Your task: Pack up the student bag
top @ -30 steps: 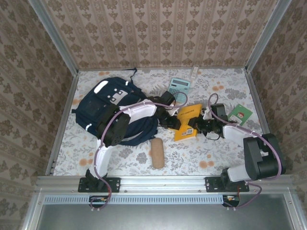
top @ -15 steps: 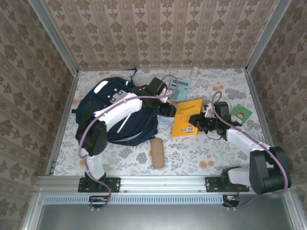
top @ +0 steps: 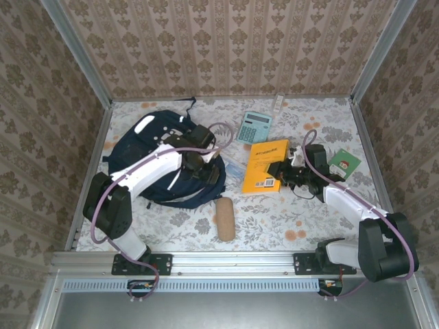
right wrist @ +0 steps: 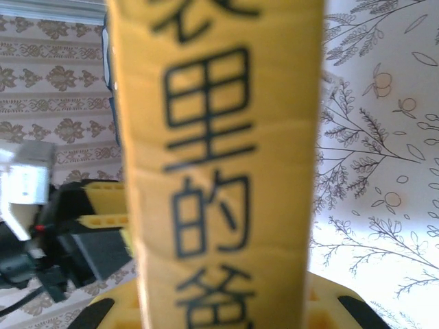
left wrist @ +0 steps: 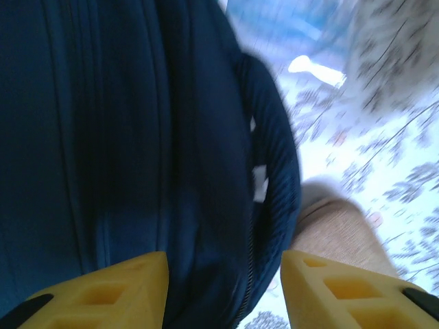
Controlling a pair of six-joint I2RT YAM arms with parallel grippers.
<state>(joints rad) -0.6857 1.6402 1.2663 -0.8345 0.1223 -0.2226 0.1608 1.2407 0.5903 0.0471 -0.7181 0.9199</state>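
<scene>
Beige damask-papered walls (top: pixel 226 48) — floral-printed table (top: pixel 274 223) (aluminium-framed) below, evenly lit.

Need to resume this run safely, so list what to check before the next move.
1. Right gripper shut on book: ok, the spine sits in its grip.
2. Left gripper open and empty: ok.
3. Left gripper clear of bag: not ok, it hangs right over the fabric.
4. Bag mouth open for the book: cannot tell.
5. Pouch out of the book's way: ok, it lies beside the bag, nearer the arm bases.
</scene>
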